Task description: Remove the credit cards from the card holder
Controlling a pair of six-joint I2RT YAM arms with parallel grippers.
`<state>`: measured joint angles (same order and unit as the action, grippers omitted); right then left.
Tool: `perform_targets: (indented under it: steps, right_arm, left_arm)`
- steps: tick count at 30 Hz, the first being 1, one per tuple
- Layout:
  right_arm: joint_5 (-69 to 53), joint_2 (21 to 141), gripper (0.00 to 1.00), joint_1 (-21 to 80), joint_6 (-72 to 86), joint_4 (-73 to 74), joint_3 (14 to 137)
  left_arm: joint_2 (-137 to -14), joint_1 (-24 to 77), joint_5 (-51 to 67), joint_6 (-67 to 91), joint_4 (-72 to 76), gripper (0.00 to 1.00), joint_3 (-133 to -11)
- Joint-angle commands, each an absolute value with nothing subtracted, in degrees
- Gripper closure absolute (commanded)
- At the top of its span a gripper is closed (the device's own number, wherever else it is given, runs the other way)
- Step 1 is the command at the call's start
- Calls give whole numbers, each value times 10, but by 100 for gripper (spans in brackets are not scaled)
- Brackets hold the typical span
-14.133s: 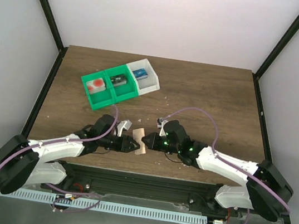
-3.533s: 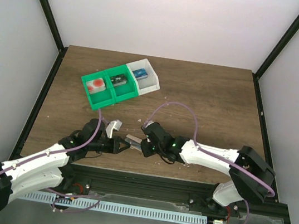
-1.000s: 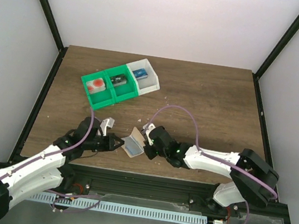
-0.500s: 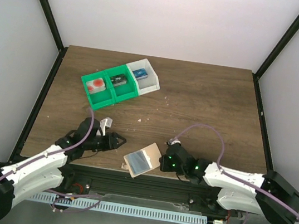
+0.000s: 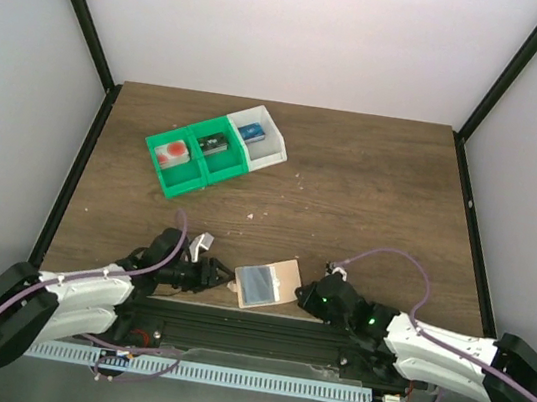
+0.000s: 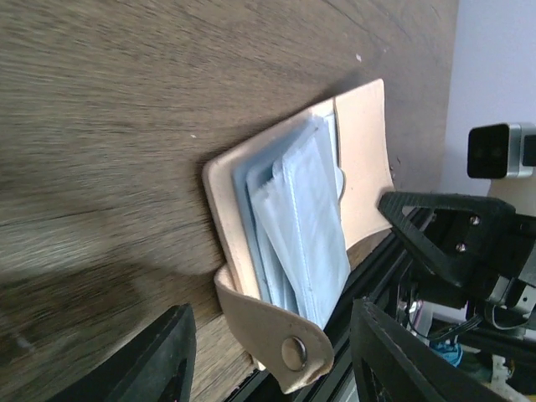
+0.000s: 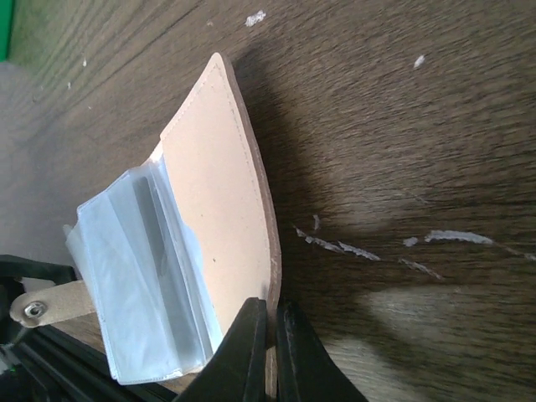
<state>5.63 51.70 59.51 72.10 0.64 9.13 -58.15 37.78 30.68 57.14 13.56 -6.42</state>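
Card holder (image 5: 266, 284) lies spread open at the near edge of the worktop (image 5: 372, 186), between your two arms, inner face up. Your right fingers (image 7: 251, 335) are pinched shut on the edge of its tan flap, which I judge anchors the holder so it cannot slide while the pockets are worked. Your left fingers (image 6: 159, 360) stand parted and grip nothing, poised just short of the snap tab (image 6: 268, 331). The shell is tan, leather-like, stitched at the rim and floppy. Inside is a fan of glossy, pale-blue translucent sleeves (image 6: 306, 226); what they contain cannot be made out. The green and white bins (image 5: 215, 151) stand well apart, far left.
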Motion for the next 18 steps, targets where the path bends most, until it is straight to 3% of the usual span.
perform_targets:
  steps: [1, 4, 10, 14, 18]
  right_arm:
    - [70, 522, 99, 599, 776, -39, 92]
    - [79, 529, 76, 599, 747, 44, 140]
    - [145, 449, 50, 599, 711, 258, 204]
    - [147, 408, 48, 599, 644, 314, 261]
    - [63, 437, 49, 599, 534, 228, 304]
  left_arm:
    - [-628, 393, 316, 594, 235, 50, -67]
    - [-657, 394, 315, 583, 242, 53, -76]
    - [-676, 395, 287, 543, 200, 56, -96]
    - [-681, 396, 276, 523, 177, 62, -107]
    - [-682, 395, 284, 523, 180, 70, -110]
